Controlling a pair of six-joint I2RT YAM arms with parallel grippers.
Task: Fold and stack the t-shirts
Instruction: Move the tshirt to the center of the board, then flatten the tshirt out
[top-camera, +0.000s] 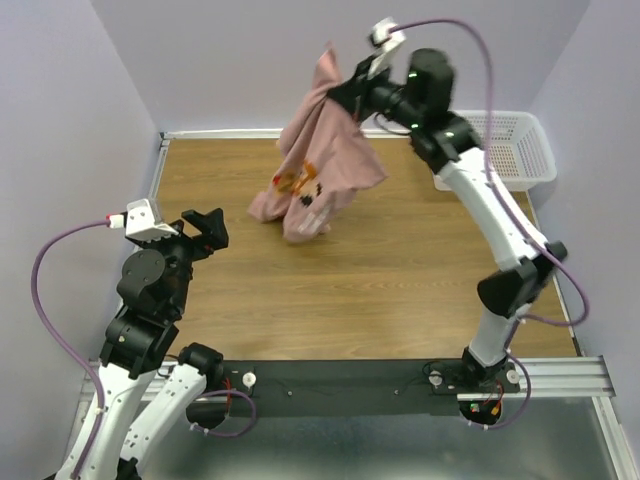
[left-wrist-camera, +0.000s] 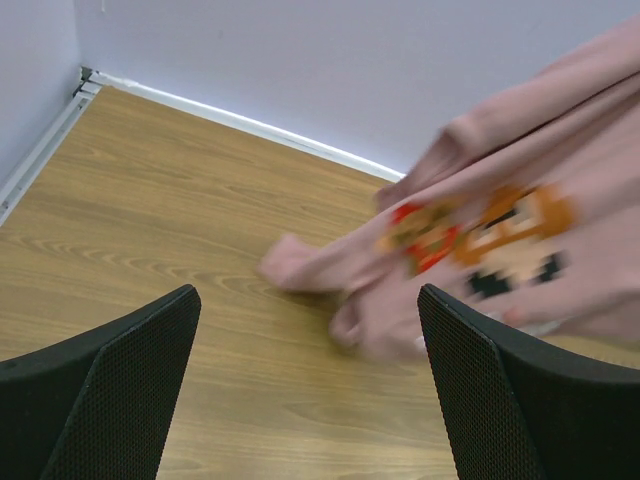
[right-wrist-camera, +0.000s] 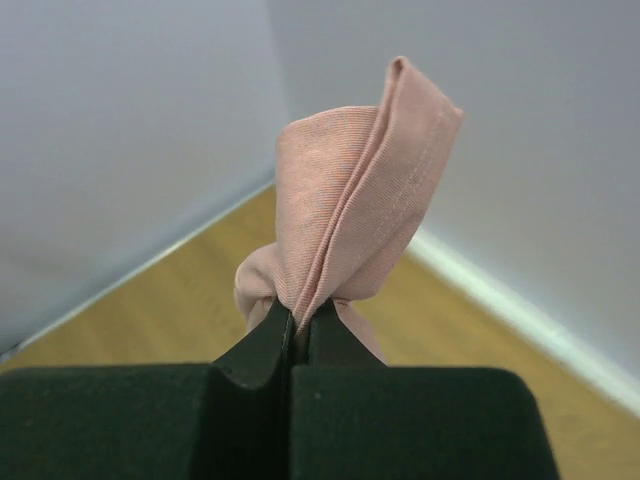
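Note:
A dusty pink t-shirt (top-camera: 318, 165) with a pixel-style orange, red and black print hangs bunched from my right gripper (top-camera: 343, 82), high over the far middle of the table. Its lower end hangs clear of the wood. The right wrist view shows the jaws pinched shut on a fold of the pink t-shirt (right-wrist-camera: 350, 200) at my right gripper (right-wrist-camera: 301, 318). My left gripper (top-camera: 205, 228) is open and empty, near the left side of the table. In the left wrist view the blurred t-shirt (left-wrist-camera: 500, 250) lies ahead and right of my left gripper (left-wrist-camera: 308, 385).
A white plastic mesh basket (top-camera: 510, 150) stands at the far right corner of the wooden table (top-camera: 400, 270). Pale walls enclose the left, back and right sides.

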